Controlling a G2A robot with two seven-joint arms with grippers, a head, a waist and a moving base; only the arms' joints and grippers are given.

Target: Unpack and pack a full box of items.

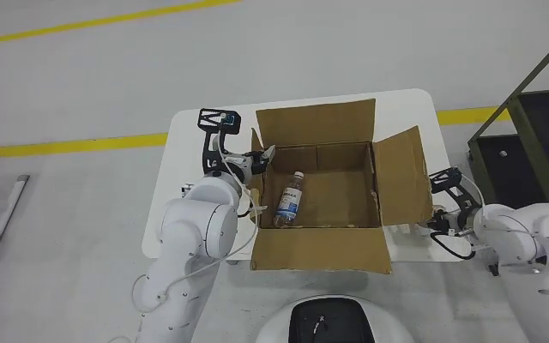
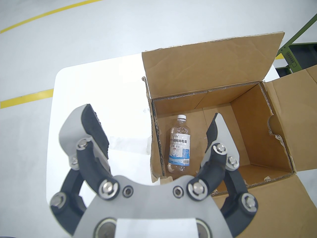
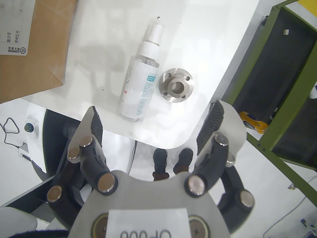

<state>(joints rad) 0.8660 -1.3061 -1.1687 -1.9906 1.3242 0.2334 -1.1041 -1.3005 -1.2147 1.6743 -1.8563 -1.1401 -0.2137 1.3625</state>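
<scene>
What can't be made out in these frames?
- Left wrist view: the near floor of the brown cardboard box sits behind the left jaws and their plate.
- Top view: the white table under the box's spread flaps is covered by them.
- Right wrist view: the white printed label on the box is cut off by the picture's edge.
- Right wrist view: a yellow object in the green metal rack is too small to identify.

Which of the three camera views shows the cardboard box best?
The top view: the whole cardboard box, with its flaps and its floor, is there. The left wrist view shows the inside well, but some flaps are cut off. The right wrist view shows part of one outer face.
</scene>
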